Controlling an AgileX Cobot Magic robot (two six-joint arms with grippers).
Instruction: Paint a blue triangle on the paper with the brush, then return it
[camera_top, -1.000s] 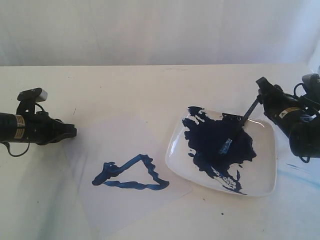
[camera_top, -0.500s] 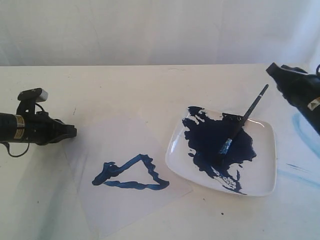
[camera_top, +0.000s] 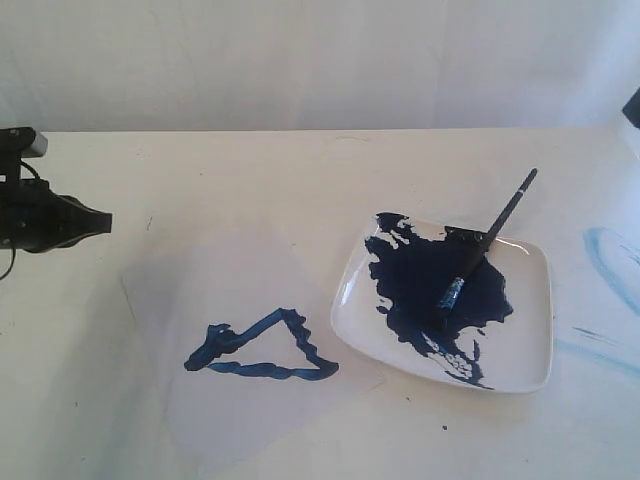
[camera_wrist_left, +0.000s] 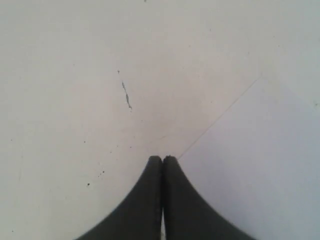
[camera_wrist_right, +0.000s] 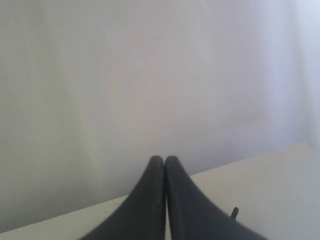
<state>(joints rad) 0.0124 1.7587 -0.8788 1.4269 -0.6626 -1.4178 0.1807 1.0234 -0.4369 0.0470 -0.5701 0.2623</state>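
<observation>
exterior view puts the brush (camera_top: 480, 252) right of centre, lying slanted across the white plate (camera_top: 530, 330) — its blue tip is down in the dark paint pool (camera_top: 420, 275), and its black handle leans over the plate's upper rim, pointing toward the upper right. nothing grips it. the paper (camera_top: 250, 420) lies flat on the table (camera_top: 300, 170) in the lower left-centre of the frame, close by the plate. the blue triangle (camera_top: 270, 371) is painted on it, with a thick blob at its left corner. i see my left gripper (camera_top: 100, 222) at the left edge of the frame, well apart from the triangle. in the left wrist view its fingers (camera_wrist_left: 150, 200) are pressed together on nothing, with the paper's edge just beside the tips. right wrist view shows my right gripper (camera_wrist_right: 164, 160) likewise closed and empty, facing a pale backdrop (camera_wrist_right: 150, 75). pale blue smears (camera_top: 605, 255) mark the table at the far right.
</observation>
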